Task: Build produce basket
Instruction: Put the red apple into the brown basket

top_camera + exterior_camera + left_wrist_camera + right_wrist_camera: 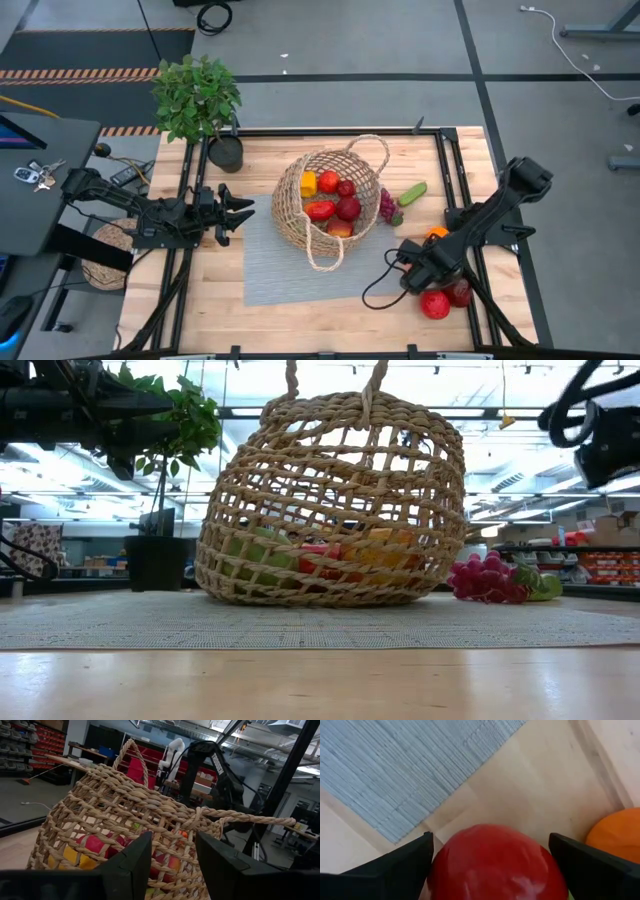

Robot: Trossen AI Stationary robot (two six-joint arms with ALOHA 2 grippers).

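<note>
Fingers [410, 862] of the right gripper [492, 865] are spread wide on either side of a red apple [495, 862] at the table's [300, 320] near right corner, with no grip seen; an orange [615, 835] lies just beside. Left gripper [238, 212] is held part open and empty, left of the basket [300, 190]. Basket is upright on the grey mat [290, 270], with produce [335, 200] inside. Grapes [387, 205] and cucumber [411, 193] lie just right of it.
</note>
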